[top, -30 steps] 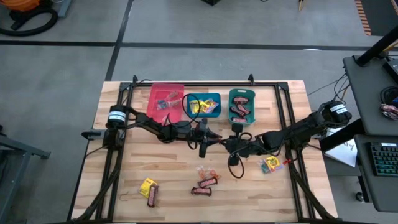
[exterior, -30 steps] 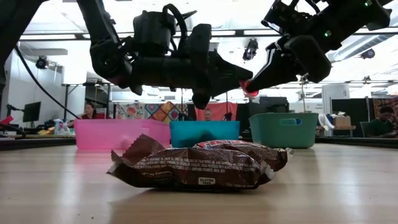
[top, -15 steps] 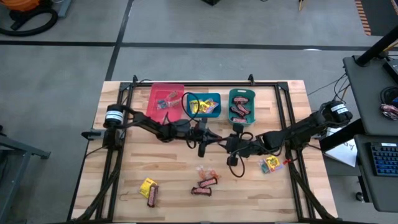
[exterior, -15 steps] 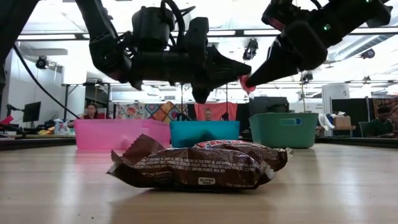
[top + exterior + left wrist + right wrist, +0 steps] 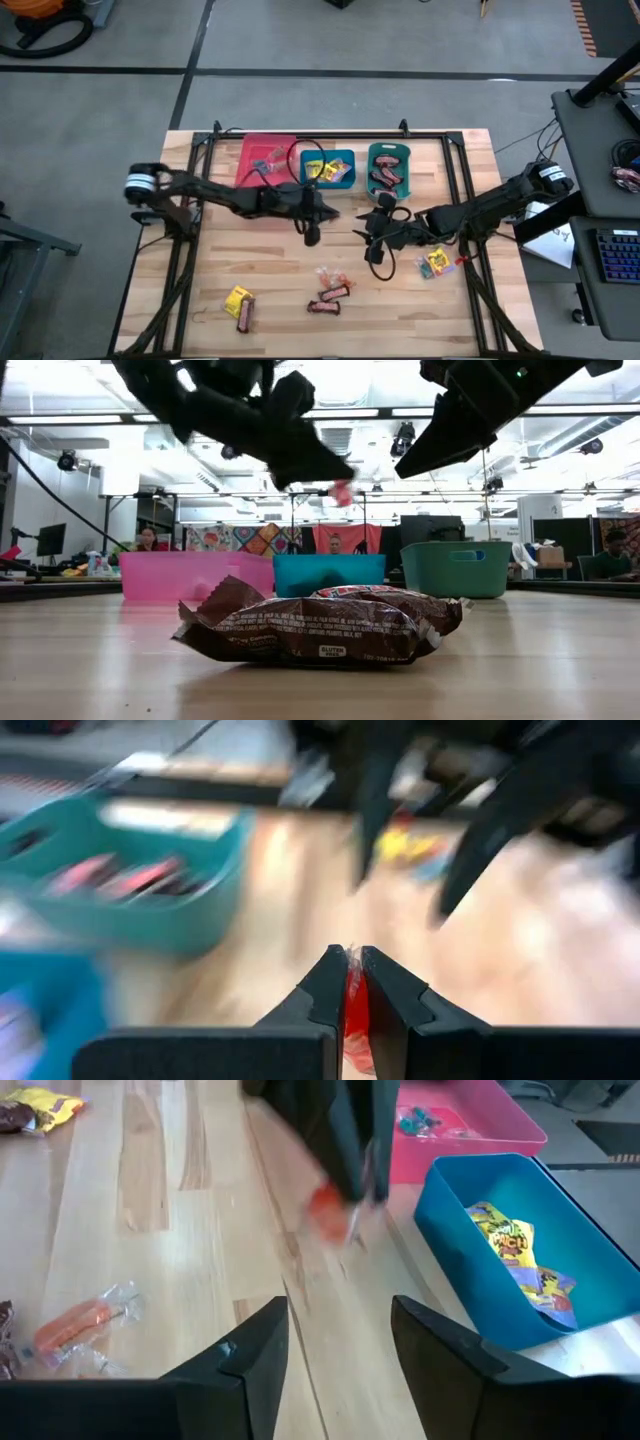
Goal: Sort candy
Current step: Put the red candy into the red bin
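A small red wrapped candy (image 5: 352, 1005) sits in my shut left gripper (image 5: 328, 212), high over the table's middle; in the low view the candy (image 5: 341, 493) shows at the fingertips. My right gripper (image 5: 338, 1342) is open just to the right of it, touching nothing. At the far edge stand a pink bin (image 5: 267, 160), a blue bin (image 5: 328, 168) with yellow packets, and a teal bin (image 5: 389, 170) with brown-red bars. More candy lies on the table near the front: three brown bars (image 5: 320, 625), a clear-wrapped orange piece (image 5: 75, 1322) and yellow packets (image 5: 237, 298). My left gripper pinches the red candy (image 5: 351, 988) between its two fingers, at their free ends. The fingers slant down toward the table's right. The candy sticks out past the tips (image 5: 343, 490) and is lifted clear, well above the table.
Another yellow packet (image 5: 436, 263) lies under my right arm. A black frame (image 5: 300, 136) runs round the table. Bare wood lies between the bins and the loose candy. People sit in the room behind the table.
The red candy has passed from my right gripper to my left. My right gripper has opened and let it go. My left gripper has risen and drawn back toward the table's left with the candy at its tips.
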Controlling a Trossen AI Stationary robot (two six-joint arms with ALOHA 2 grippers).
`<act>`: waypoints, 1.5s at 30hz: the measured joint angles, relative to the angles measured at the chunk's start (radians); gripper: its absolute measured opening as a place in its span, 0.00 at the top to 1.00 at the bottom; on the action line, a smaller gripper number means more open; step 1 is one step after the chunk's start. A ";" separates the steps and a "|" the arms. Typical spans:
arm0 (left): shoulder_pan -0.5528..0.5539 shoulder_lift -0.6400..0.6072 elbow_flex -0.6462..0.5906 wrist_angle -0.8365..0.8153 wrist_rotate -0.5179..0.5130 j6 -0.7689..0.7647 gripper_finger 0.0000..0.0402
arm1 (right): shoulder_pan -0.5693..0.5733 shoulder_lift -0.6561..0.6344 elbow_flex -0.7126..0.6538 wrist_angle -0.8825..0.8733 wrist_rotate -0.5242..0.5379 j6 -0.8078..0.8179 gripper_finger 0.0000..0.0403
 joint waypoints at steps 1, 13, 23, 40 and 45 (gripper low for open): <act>0.000 -0.036 0.000 -0.079 -0.041 0.017 0.98 | 0.000 0.000 0.000 -0.003 0.000 0.000 0.57; 0.122 -0.418 -0.005 -0.876 -0.555 0.028 0.98 | 0.000 0.000 0.001 0.000 0.002 0.015 0.58; 0.418 -0.422 -0.020 -0.999 -0.466 0.047 0.98 | 0.000 0.000 0.001 0.001 0.002 0.047 0.59; 0.666 -0.218 -0.017 -0.803 -0.366 0.220 0.93 | 0.000 0.000 0.001 -0.001 0.001 0.088 0.59; 0.672 -0.206 -0.017 -0.800 -0.368 0.221 0.83 | 0.000 0.000 0.001 -0.007 -0.006 0.120 0.59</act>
